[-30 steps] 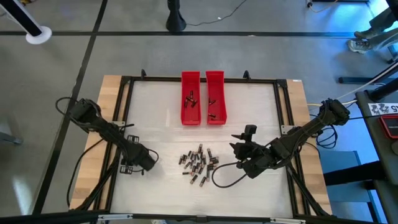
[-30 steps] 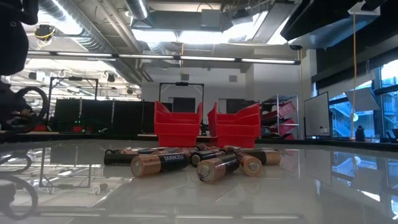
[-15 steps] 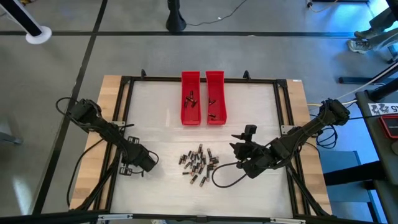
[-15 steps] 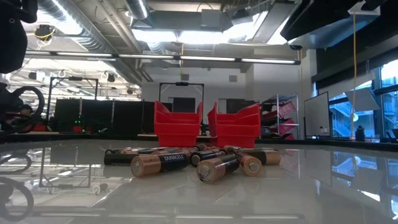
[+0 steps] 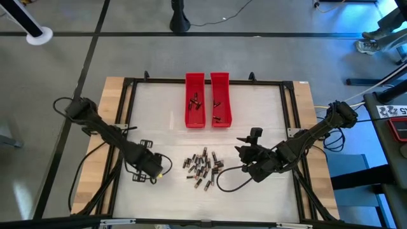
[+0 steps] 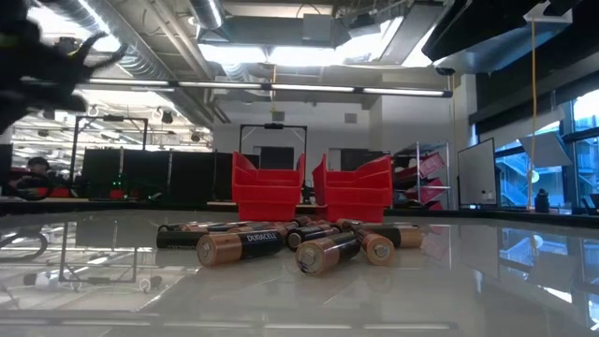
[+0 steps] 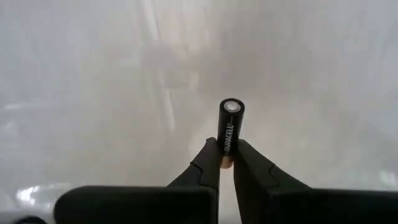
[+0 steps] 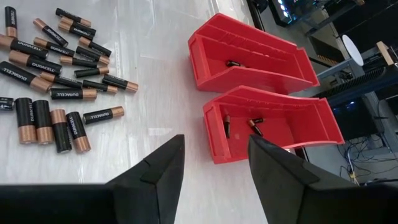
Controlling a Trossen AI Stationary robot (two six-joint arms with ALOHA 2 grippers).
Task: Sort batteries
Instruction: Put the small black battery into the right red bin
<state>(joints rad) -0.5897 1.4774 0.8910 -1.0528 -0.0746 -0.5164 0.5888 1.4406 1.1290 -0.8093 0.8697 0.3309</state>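
Note:
My left gripper [image 7: 227, 149] hangs over the table's left half [image 5: 156, 168] and is shut on one black and copper battery [image 7: 230, 124]. A pile of loose batteries [image 5: 203, 166] lies flat on the white table, to the right of that gripper, and also shows in the low view [image 6: 281, 243]. Two red trays [image 5: 194, 100] [image 5: 220, 100] stand side by side at the far middle, each with a few batteries inside. My right gripper [image 8: 214, 149] waits open to the right of the pile [image 5: 245, 152], holding nothing. My left gripper pinches the battery's coppery end [image 7: 227, 160] between its two fingertips [image 7: 208, 165]. The fingers point down from above, and the battery sits at an angle across them. It hangs tilted, its black end [image 7: 231, 107] highest, clear of the table.
A black frame [image 5: 127, 86] runs round the white table top, with wooden edging outside it. Cables trail near the right arm [image 5: 229, 181]. Bare table lies between the pile and the trays [image 5: 203, 137].
My left gripper has risen from the table and gone a little toward the table's right, nearer the pile. In the low view it has left the table's surface and shows blurred near the top left.

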